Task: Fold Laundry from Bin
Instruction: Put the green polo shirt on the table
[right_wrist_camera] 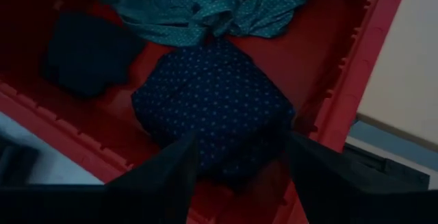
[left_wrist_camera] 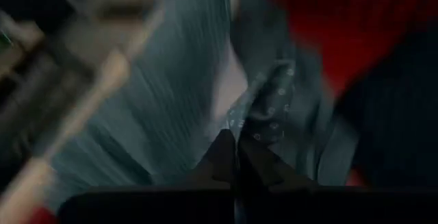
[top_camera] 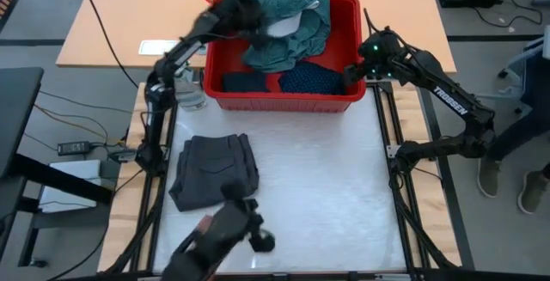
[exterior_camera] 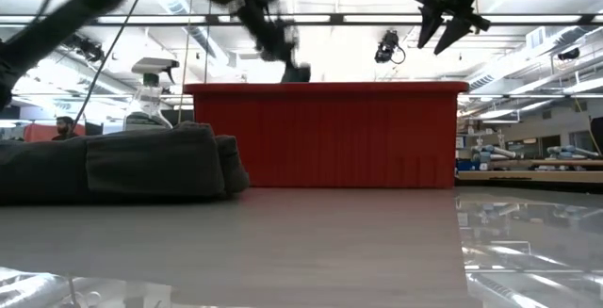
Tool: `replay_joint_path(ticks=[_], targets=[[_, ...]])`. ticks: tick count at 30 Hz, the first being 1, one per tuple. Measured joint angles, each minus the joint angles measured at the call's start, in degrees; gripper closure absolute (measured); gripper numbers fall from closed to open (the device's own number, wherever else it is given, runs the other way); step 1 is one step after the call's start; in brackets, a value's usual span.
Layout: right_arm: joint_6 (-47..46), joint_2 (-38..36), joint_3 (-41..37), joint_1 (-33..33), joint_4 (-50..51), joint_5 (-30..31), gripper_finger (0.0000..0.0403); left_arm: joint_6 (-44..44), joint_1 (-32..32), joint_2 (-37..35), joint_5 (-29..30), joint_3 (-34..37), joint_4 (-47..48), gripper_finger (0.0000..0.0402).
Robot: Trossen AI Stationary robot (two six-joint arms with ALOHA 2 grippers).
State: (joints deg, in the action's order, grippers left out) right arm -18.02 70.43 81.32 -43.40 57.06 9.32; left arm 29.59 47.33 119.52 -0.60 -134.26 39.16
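The red bin [top_camera: 284, 102] stands at the table's far edge. In it lie a teal-green dotted T-shirt [top_camera: 288, 40], a navy dotted piece [top_camera: 311, 79] and a dark piece [top_camera: 245, 82]. My left gripper [top_camera: 243, 10] is over the bin's far left part, shut on the teal T-shirt [left_wrist_camera: 171, 107]. My right gripper [right_wrist_camera: 239, 172] hangs open above the navy dotted piece [right_wrist_camera: 212, 107] at the bin's near right corner and touches nothing; it also shows in the high view [top_camera: 355, 71]. A folded dark grey garment [top_camera: 215, 171] lies flat on the table's left half. My left gripper pinches a bunched fold of the teal T-shirt [left_wrist_camera: 254, 118] between its two shut fingers. The cloth runs away from the fingertips in long pleats. The rest of the shirt [top_camera: 288, 45] lies behind the other garments inside the bin.
A dark rig [top_camera: 230, 234] stands at the table's near edge, left of centre. A wooden table [top_camera: 129, 23] lies behind the bin. The white tabletop [top_camera: 326, 186] spreads between the bin and the near edge, right of the folded garment.
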Motion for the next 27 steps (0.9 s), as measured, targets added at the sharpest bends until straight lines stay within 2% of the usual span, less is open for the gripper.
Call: replay_joint_path(ticks=[6,9,13,16,20,27], targets=[[0.0,-1.4,0.0,1.78,0.0,0.0,0.0176,-8.81,-5.45,-12.03,-9.83,0.66,-4.32,0.0399],[0.12,-2.5,0.02,2.72,-0.69,0.0,0.0176,-12.77,-8.93,-16.77,-18.64,0.7,-6.15,0.0399],[1.7,-3.89,0.02,3.68,-2.41,0.02,0.0176,-22.38,-14.11,-21.81,-33.3,0.66,-10.8,0.0399],[2.17,-4.64,0.02,4.41,-2.87,0.02,0.0176,-29.89,-19.37,-24.26,-41.5,0.65,-12.74,0.0399],[1.2,-6.0,0.02,6.1,-2.97,0.01,0.0176,-35.14,-27.92,-25.66,-51.75,0.68,-14.89,0.0399],[-5.98,-8.07,0.02,11.07,-2.95,-0.03,0.0176,-36.52,-43.39,-25.83,-63.98,0.76,-15.32,0.0399]])
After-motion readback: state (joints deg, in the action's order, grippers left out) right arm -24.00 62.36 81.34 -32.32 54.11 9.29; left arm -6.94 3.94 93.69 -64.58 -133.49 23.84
